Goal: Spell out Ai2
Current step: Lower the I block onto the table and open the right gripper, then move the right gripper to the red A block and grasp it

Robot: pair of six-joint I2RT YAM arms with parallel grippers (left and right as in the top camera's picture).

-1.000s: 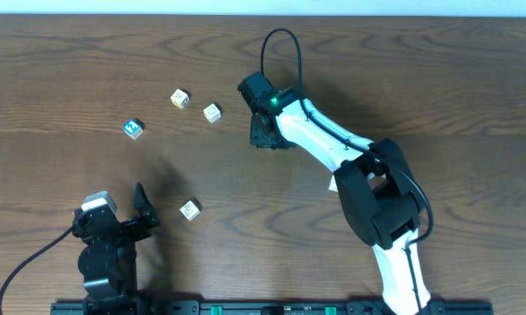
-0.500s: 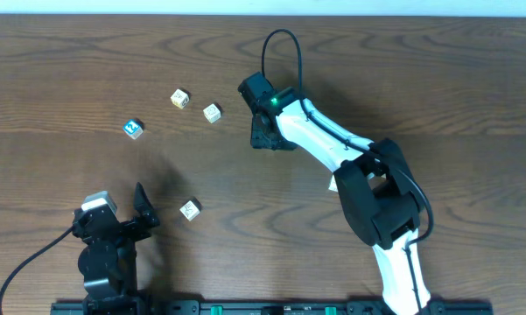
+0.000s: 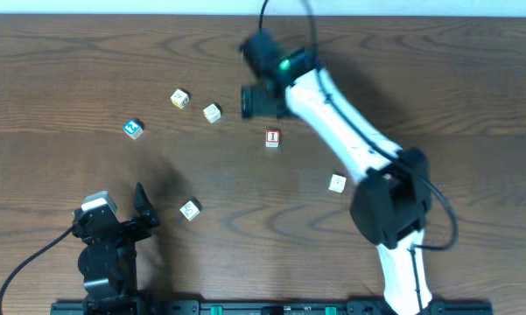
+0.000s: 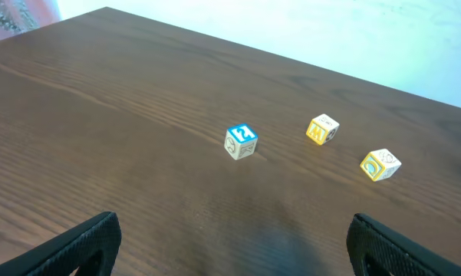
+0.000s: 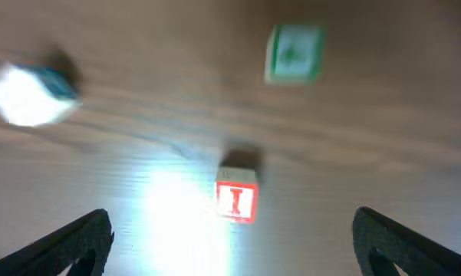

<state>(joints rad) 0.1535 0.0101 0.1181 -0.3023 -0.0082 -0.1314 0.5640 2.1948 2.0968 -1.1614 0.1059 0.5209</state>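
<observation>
A red-lettered I block [image 3: 272, 137] [image 5: 236, 201] lies alone on the wooden table, just in front of my right gripper [image 3: 255, 103] [image 5: 230, 249]. That gripper hangs above it, open, with nothing between its fingers. A blue 2 block [image 3: 134, 129] [image 4: 241, 141] sits at the left. A yellow block [image 3: 180, 98] [image 4: 322, 129] lies beyond it, beside another yellow block [image 3: 212, 112] [image 4: 380, 164]. My left gripper [image 3: 121, 208] [image 4: 234, 249] rests open near the front left edge, beside a pale block.
A green-faced block [image 5: 294, 52] [image 3: 337, 183] lies right of the middle, near the right arm. One more pale block [image 3: 190, 209] sits by the left gripper. A blurred pale block [image 5: 31, 96] shows at the left of the right wrist view.
My right gripper has opened, let go of the I block and risen toward the far edge. The I block now lies uncovered on the table. The left arm has not moved.
</observation>
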